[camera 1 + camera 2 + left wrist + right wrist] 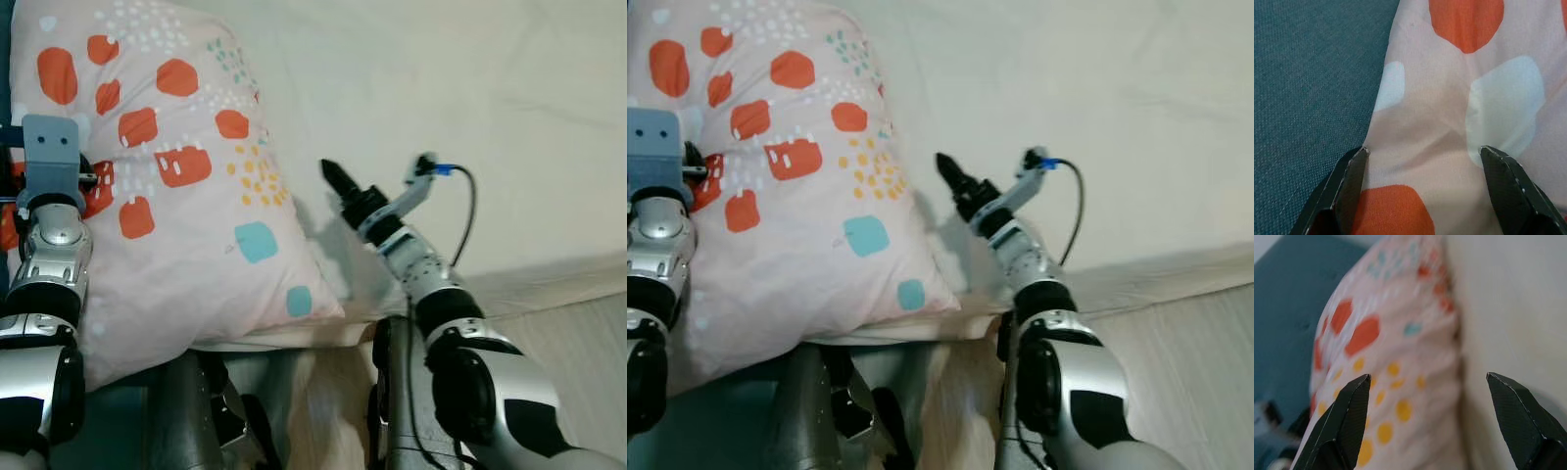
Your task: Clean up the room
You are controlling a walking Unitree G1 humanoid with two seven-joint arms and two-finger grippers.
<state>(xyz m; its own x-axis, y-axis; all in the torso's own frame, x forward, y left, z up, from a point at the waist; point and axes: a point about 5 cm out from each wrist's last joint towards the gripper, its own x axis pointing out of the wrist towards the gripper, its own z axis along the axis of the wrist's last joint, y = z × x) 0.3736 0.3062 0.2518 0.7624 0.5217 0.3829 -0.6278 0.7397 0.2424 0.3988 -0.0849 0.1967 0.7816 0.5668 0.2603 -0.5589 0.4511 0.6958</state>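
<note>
Nearest, at the bottom edge of the head views, the robot's own grey body and legs, dark and partly shadowed, standing against the edge of a bed. On the left, the left arm (44, 294) reaching up along the near left side of a pillow (186, 196), with a blue-grey wrist block just above it. At that arm's tip, the left gripper (1425, 161) spread wide, one black finger (1349, 183) at the pillow's edge where pink cloth meets a teal fabric surface (1308, 73), the other finger resting on the pillow's cloth; fabric between them, not pinched. On the right, the right arm (431, 284) stretched forward over a cream sheet (470, 88), a black cable with a blue plug looping off its wrist. Right gripper (1435, 401) likewise spread apart, hovering just beside the pillow's right edge, apart from it, pointing along the seam between pillow and sheet. Pillow itself pale pink, printed with orange blotches, small yellow dots, teal squares and white specks, lying flat on the bed's left part, its near corner hanging a little over the mattress edge. Farther off, the cream sheet covering the rest of the bed, lightly creased. At the lower right, a strip of pale wood-grain floor (588, 343).
</note>
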